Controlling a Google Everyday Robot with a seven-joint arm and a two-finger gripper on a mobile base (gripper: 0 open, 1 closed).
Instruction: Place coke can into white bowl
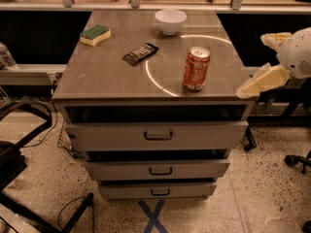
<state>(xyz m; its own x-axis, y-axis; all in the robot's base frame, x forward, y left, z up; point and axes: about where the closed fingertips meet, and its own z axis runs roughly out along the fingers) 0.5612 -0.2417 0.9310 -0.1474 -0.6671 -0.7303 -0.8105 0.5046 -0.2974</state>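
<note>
Off the table's (107, 67) right edge our gripper (252, 65) sits spread wide, empty; the can (196, 68) looks light and slick, so we'd grab mid-body.

Gripper (253, 64) hung at the far right of the view, white wrist (297, 52) behind it, cream fingers (265, 79) spread apart, empty.

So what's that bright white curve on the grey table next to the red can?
In the camera view, it is a thin ring of light shining on the grey cabinet top, with the red-orange aluminium drink can standing inside it, just before the small round white bowl; the cream two-finger gripper, open, hangs off the cabinet's right edge.
</note>
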